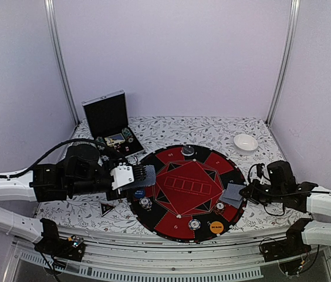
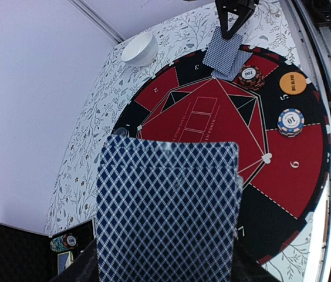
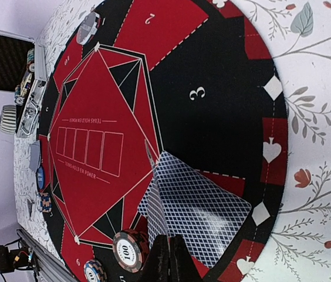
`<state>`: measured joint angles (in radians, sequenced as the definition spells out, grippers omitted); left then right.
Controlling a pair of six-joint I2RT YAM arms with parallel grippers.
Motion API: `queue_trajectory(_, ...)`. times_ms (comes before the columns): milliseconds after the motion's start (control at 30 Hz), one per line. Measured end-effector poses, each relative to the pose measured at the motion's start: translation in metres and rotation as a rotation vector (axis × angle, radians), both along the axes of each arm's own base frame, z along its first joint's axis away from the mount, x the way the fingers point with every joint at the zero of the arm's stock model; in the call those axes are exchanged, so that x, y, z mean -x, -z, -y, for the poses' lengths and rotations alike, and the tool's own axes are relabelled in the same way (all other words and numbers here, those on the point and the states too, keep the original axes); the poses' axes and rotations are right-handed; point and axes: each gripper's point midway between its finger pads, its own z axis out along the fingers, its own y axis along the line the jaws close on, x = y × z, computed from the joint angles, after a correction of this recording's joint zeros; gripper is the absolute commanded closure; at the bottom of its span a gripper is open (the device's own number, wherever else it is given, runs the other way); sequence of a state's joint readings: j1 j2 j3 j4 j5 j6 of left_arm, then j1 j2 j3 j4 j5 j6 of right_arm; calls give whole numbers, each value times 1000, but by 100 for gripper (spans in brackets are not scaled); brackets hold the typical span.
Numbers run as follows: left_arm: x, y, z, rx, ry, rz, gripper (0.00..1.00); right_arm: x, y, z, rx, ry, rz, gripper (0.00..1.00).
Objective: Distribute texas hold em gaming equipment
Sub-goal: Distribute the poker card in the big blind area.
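Cards: thin, light, slick and easily bent. Left claw (image 1: 142, 175) is clamped across a deck (image 2: 168, 211) above the mat's (image 1: 183, 188) left side. Right claw (image 3: 169, 249) is pinched together on a card (image 3: 198, 202) at seat 4. I would grip edges only, and gently.

Plain lilac walls (image 1: 171, 53), evenly lit; silver corner posts (image 1: 60, 59) — floral-patterned tabletop (image 1: 171, 126) below.
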<state>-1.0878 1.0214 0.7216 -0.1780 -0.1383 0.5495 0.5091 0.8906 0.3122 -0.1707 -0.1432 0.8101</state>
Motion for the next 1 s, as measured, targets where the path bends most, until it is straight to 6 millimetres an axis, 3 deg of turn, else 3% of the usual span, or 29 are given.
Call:
queue_trajectory(133, 0, 0, 0, 0, 0, 0, 44, 3, 11, 1, -27, 8, -18, 87)
queue_trajectory(167, 0, 0, 0, 0, 0, 0, 44, 4, 14, 2, -29, 13, -25, 73)
queue_trajectory(267, 0, 0, 0, 0, 0, 0, 44, 5, 18, 4, -40, 31, -37, 54)
queue_trajectory(333, 0, 0, 0, 0, 0, 0, 44, 4, 16, 4, -48, 35, -26, 33)
queue_trajectory(367, 0, 0, 0, 0, 1, 0, 44, 3, 13, 5, -54, 41, -16, 13)
queue_trajectory(400, 0, 0, 0, 0, 1, 0, 44, 2, 10, 6, -57, 48, -3, 1)
queue_trajectory(600, 0, 0, 0, 0, 1, 0, 44, -6, -24, 24, -37, 139, 113, 1)
queue_trajectory(800, 0, 0, 0, 0, 1, 0, 44, -19, -101, 45, -33, 235, 331, 1)
queue_trajectory(900, 0, 0, 0, 1, 3, -1, 44, -24, -141, 35, -40, 164, 429, 1)
queue_trajectory(1000, 1, 0, 0, 0, 4, -1, 44, -34, -166, 3, -64, 15, 471, 0)
